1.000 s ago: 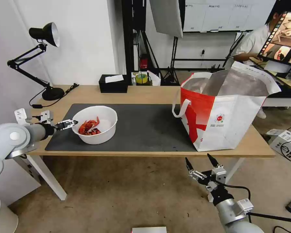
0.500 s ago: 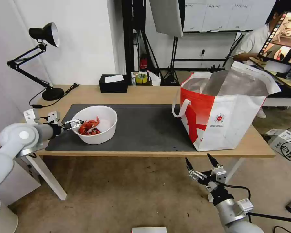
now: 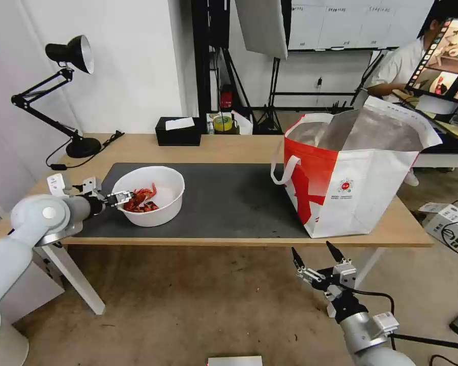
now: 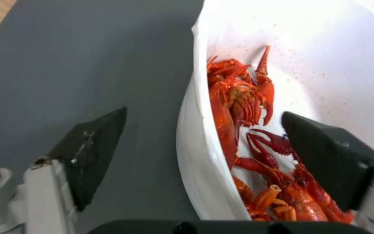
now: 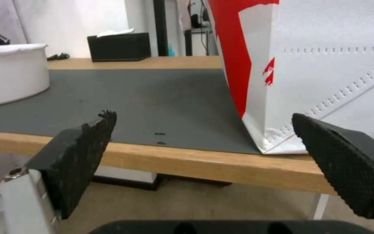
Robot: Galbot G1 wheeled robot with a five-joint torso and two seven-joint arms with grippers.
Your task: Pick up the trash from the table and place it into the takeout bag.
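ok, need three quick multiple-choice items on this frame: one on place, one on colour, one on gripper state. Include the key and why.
1. Where are the left gripper's fingers?
A. Either side of the white bowl's rim
B. Inside the takeout bag
C. On the tissue box

2. What colour are the crayfish shells?
A. Green
B. Red
C. Black

3. What state is the right gripper in?
A. Shut on the bowl
B. Shut on a bag handle
C. Open, holding nothing

Key:
1 A: the left wrist view shows one finger outside the wall, the other over the shells.
2 B: they are bright red against the white bowl.
3 C: its fingers are spread, below the table's front edge near the takeout bag.
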